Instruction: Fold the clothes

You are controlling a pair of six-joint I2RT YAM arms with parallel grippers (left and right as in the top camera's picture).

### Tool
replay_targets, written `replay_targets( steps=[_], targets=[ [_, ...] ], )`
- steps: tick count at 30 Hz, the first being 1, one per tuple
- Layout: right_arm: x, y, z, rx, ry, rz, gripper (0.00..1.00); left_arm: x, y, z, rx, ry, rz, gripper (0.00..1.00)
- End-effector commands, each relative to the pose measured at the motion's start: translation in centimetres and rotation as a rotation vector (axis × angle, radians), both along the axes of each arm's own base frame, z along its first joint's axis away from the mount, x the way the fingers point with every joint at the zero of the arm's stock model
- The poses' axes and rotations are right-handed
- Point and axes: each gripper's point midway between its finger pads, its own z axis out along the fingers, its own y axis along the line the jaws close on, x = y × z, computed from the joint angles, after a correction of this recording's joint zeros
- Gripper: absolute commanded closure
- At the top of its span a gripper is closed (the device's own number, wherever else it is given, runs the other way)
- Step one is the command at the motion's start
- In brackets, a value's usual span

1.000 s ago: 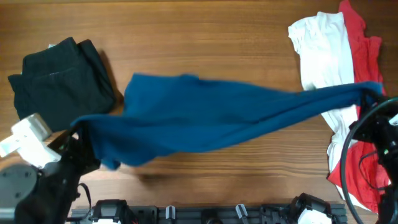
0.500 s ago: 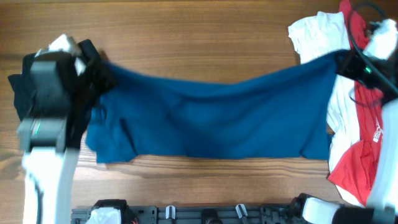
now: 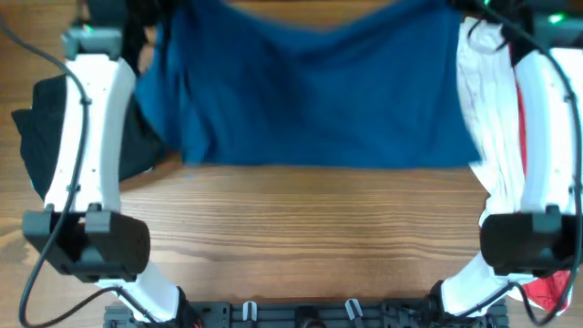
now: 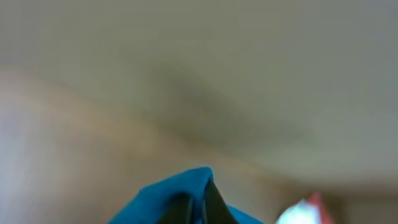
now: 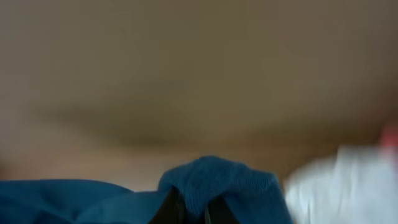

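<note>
Gripping the blue shirt (image 3: 319,100) by its far edge, my left claw (image 4: 198,205) was clamped on one corner and my right claw (image 5: 189,211) on the other, each with a fold of blue cloth pinched between its jaws. The shirt hung stretched between them, its long axis running left to right over the table (image 3: 310,237), its body spreading from the claws back toward my base. Neither arm was nearer; each had its own corner. Beside the shirt's left edge lay a black garment (image 3: 32,137). Beside its right edge lay a white garment (image 3: 487,118) and a red garment (image 3: 551,290), loose on the table, in no container. I judged that laying the shirt flat came next, with its free near hem landing first and straight.
</note>
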Motion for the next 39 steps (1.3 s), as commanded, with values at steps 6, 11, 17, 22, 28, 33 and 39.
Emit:
replay_targets(
  steps=[6,11,17,22,28,33,39],
  targets=[
    [-4.9,-5.8,6.0,-0.112,-0.025,-0.232,0.96,-7.1,3.8,12.5,0.058,-0.15,0.051,0.96],
    [-6.1,-7.3,-3.6,-0.169,0.319,-0.282,0.96,-11.1,1.3,-1.7,0.084,0.436,-0.066,0.96],
    [-8.8,-6.8,-12.3,-0.176,0.639,-0.243,0.96,-15.6,-0.9,-12.1,0.111,0.927,-0.168,0.96],
    [-12.2,-5.7,-17.9,-0.185,0.861,-0.144,0.96,-18.6,-2.5,-19.1,0.156,1.185,-0.219,0.96],
    [-16.1,-4.5,-22.6,-0.15,1.068,-0.084,0.96,-22.8,-1.6,-24.2,0.232,1.418,-0.185,0.96],
    [-19.9,-4.2,-27.1,-0.133,1.249,-0.079,0.96,-25.3,-0.7,-27.0,0.275,1.497,-0.146,0.96],
    [-24.0,-4.0,-32.5,-0.097,1.392,-0.118,0.96,-28.5,0.6,-29.3,0.261,1.505,-0.037,0.96]
  ],
)
